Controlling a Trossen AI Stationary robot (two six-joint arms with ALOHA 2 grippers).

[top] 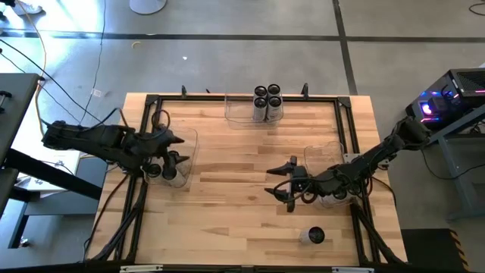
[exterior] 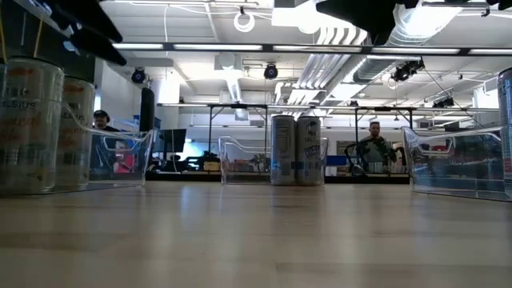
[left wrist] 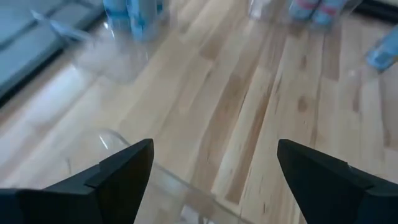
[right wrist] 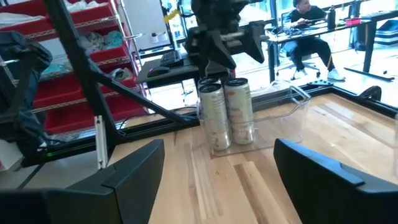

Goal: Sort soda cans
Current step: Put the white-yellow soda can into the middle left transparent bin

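A lone can stands near the front edge; both tools (left, right) gape empty.

Bright, even light falls from long white ceiling strip lights, seen in the low view. In the high view a pale glare washes the grey concrete floor at far left, while the light wooden tabletop is evenly lit with only soft, short shadows under the dark arms. The low view blurs the near tabletop; the far silvery cans are sharper. The left wrist view is soft throughout, its clear plastic bin rim and far blue-labelled cans smeared. The right wrist view is crisper, with bright windows behind.
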